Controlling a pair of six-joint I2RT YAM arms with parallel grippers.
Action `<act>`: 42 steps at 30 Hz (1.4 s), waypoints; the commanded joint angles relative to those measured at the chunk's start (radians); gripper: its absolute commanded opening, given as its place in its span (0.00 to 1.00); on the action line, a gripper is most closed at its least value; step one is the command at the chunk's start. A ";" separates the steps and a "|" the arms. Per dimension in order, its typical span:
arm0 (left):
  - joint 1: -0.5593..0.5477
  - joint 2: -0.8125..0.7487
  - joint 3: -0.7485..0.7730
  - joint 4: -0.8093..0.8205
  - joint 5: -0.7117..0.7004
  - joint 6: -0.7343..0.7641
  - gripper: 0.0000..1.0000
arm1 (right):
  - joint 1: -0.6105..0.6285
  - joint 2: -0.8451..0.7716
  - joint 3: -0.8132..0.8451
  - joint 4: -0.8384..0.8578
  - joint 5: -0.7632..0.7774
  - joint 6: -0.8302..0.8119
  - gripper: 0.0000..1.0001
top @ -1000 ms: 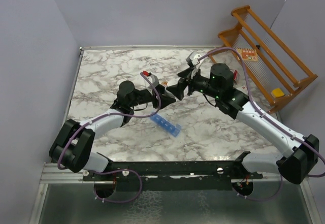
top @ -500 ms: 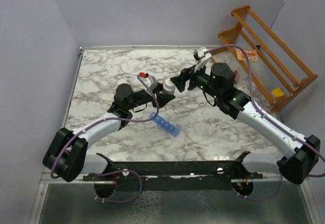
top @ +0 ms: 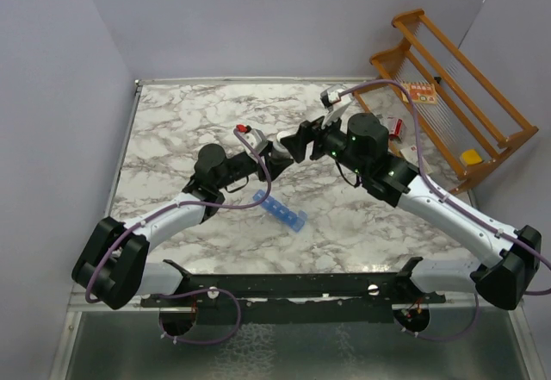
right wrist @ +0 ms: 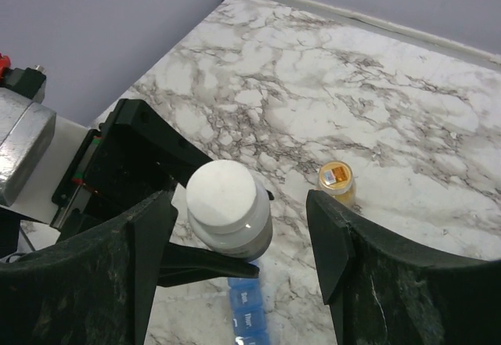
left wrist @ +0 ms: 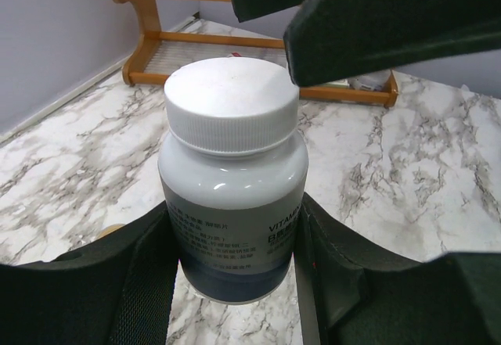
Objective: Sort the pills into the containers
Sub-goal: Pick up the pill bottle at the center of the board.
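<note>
Top, left-wrist and right-wrist views of the cap-removal stage. The left claw is clenched on the lower body of a white bottle, holding it upright and clear of the marble worktop. The principal change over the last second concerns the right claw: having stood slightly back from the bottle half a second ago, with the white cap exposed to the overhead camera, it has now advanced until its fingertips are just above and beside that cap, not yet around it. They have narrowed a little but are still released, with a gap visible between them. The containers, a blue compartmented strip, lie flat on the worktop just below and in front of the raised bottle, untouched, with the lid of the end compartment standing open. A small amber bottle stands near, beyond the strip. No pill is in view, so sorting proper has probably not begun; the bottle must first be opened, which calls for a firm closure on the cap and a twist against the left claw's hold.
</note>
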 commanded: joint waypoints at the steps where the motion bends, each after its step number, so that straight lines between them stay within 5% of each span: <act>1: -0.010 -0.036 -0.006 0.003 -0.063 0.029 0.00 | 0.055 0.023 0.045 -0.003 0.090 0.009 0.70; 17: -0.023 -0.055 -0.020 0.003 -0.080 0.044 0.00 | 0.114 0.062 0.028 0.056 0.265 0.008 0.62; 42: -0.026 -0.058 -0.015 0.003 -0.109 0.047 0.00 | 0.147 0.103 0.063 0.034 0.296 -0.007 0.50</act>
